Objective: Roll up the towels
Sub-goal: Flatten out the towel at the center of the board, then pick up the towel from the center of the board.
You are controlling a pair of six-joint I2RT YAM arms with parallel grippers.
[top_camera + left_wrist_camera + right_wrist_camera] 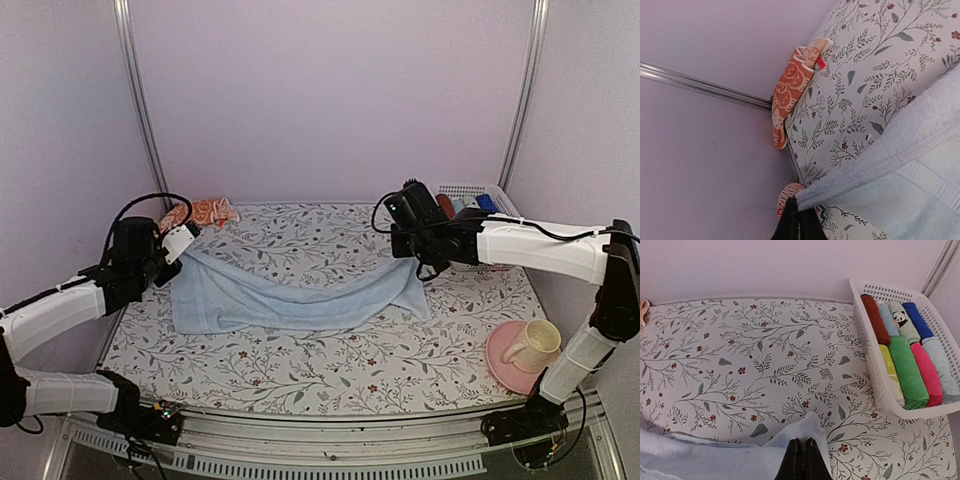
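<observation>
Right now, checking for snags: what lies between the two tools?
The light blue towel, spanning left tool to right tool, each shut on a corner; top view.

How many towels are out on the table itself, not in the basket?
2. The light blue towel is spread across the middle; the orange printed towel lies bunched at the far left corner. Part of it may be hidden.

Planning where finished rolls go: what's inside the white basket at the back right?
The white basket holds rolled towels side by side: dark red, blues, panda-print, yellow, green, pink. Anything beneath them is hidden.
</observation>
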